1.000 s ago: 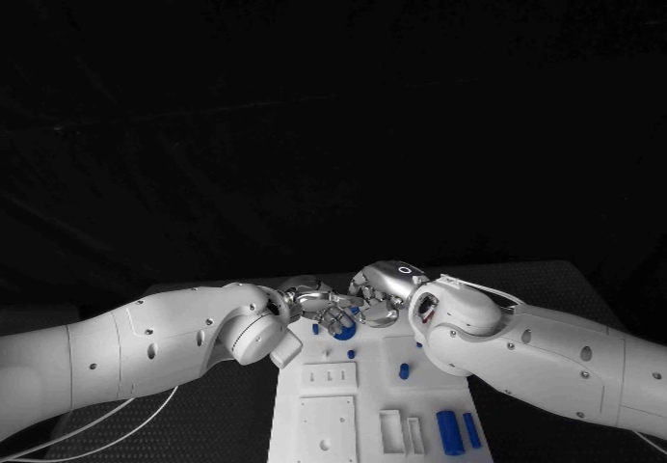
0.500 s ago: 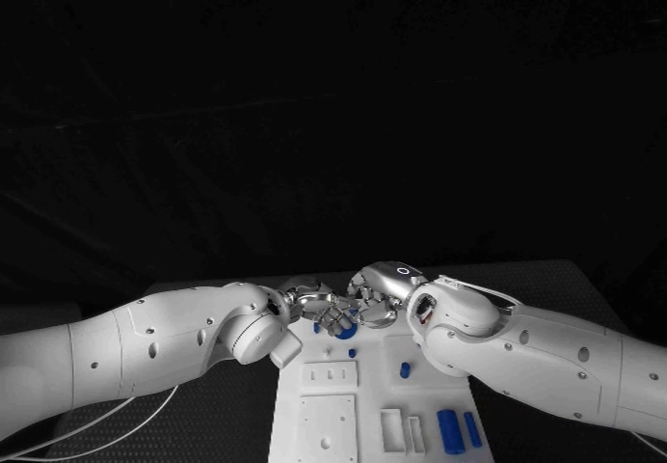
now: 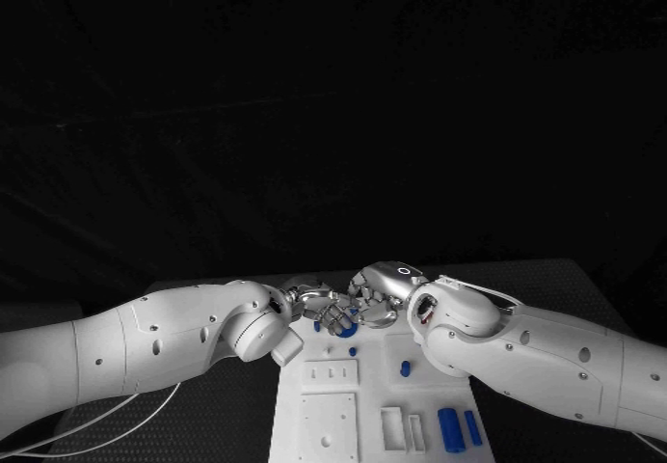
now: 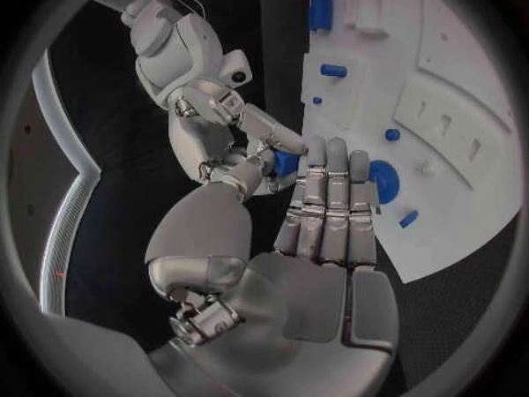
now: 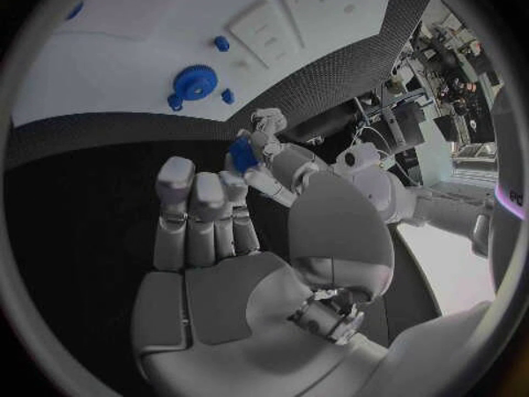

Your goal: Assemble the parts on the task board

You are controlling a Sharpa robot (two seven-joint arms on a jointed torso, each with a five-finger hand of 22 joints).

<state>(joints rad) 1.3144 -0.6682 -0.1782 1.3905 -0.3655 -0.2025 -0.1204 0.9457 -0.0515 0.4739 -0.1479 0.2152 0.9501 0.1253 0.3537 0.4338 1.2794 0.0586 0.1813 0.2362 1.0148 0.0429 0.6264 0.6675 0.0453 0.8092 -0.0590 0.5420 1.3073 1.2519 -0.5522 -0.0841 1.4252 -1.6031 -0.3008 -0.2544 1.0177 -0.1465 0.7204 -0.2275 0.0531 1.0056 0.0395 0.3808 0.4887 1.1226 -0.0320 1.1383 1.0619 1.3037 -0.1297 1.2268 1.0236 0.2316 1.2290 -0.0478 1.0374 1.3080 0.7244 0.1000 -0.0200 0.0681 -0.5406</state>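
My two hands meet fingertip to fingertip above the far end of the white task board (image 3: pixel 327 417). Between them hangs a small blue part (image 4: pixel 285 161) (image 5: pixel 242 154). My left hand (image 3: pixel 317 301) (image 4: pixel 325 229) is partly open beside it, not yet gripping it. The fingers of my right hand (image 3: pixel 378 294) (image 5: pixel 210 229) close on it from the other side. Just below the hands, a blue gear (image 3: pixel 343 331) (image 4: pixel 383 178) (image 5: pixel 193 82) lies on the board.
Other blue pieces stand on the board: a short peg (image 3: pixel 405 368), a small stud (image 3: pixel 352 354), a thick cylinder (image 3: pixel 447 429) and a thinner one (image 3: pixel 472 428) at the near right. White blocks (image 3: pixel 390 424) stand beside them. A cable (image 3: pixel 84 439) lies at the near left.
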